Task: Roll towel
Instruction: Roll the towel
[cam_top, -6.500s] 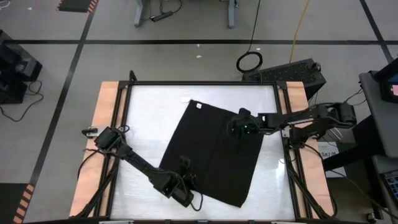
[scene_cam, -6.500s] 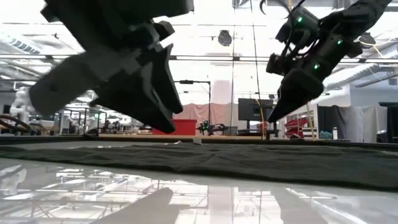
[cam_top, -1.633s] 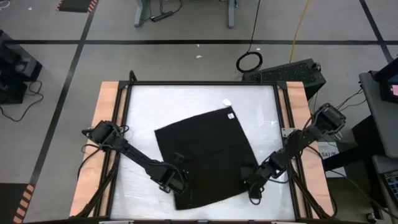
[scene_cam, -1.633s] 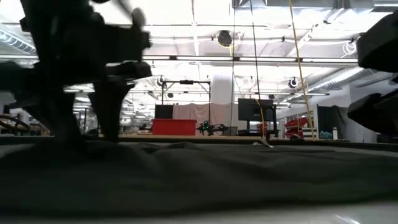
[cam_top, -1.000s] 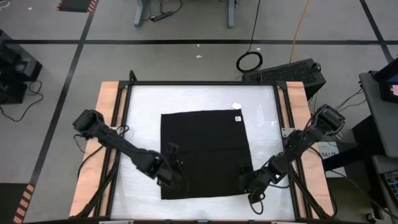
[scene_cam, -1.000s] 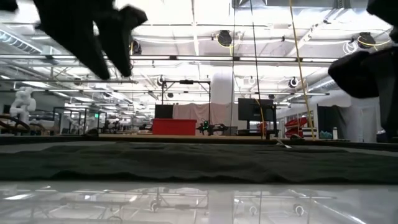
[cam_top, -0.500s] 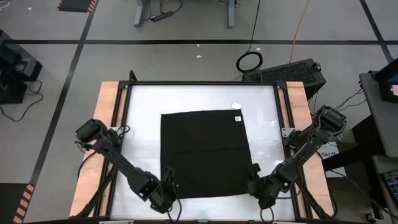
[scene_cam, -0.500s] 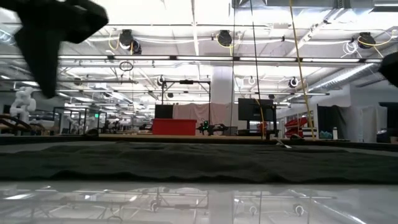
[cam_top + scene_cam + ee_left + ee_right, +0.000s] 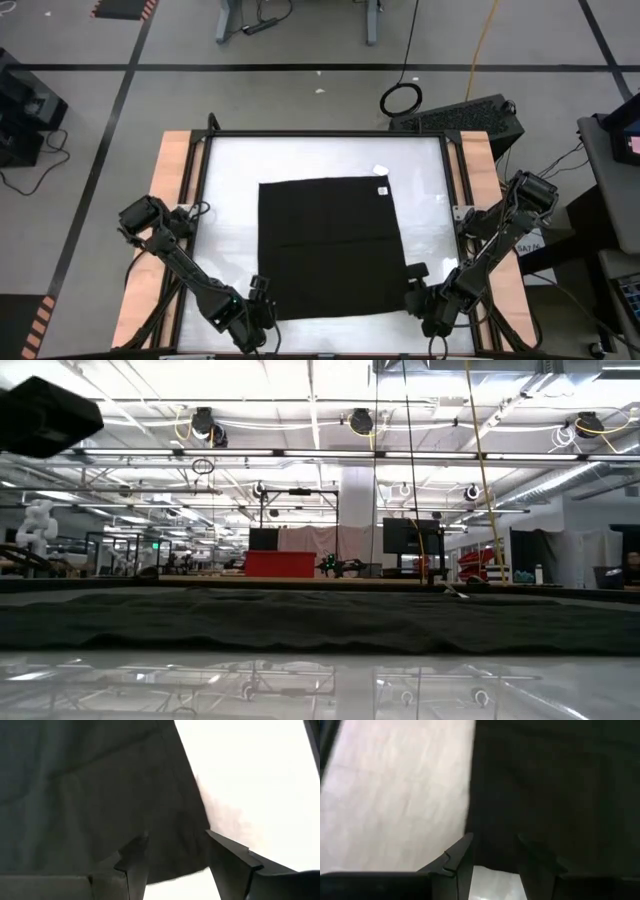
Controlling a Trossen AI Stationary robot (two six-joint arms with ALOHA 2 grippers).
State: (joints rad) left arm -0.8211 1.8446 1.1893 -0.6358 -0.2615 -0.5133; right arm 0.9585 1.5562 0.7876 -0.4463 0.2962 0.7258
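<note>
One black towel (image 9: 331,247) lies flat, white tag (image 9: 381,190) at one o'clock; left gripper (image 9: 262,297) and right gripper (image 9: 412,288) gape empty at its near corners.

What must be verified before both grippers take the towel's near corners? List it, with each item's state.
1. Towel spread flat and square on the table: ok.
2. Left gripper open, over the towel's near corner: ok.
3. Right gripper open, over the opposite near corner: ok.
4. Nothing held in either gripper: ok.
5. White tag at the far corner, away from both grippers: ok.
6. Fingers touching the cloth: cannot tell.
</note>
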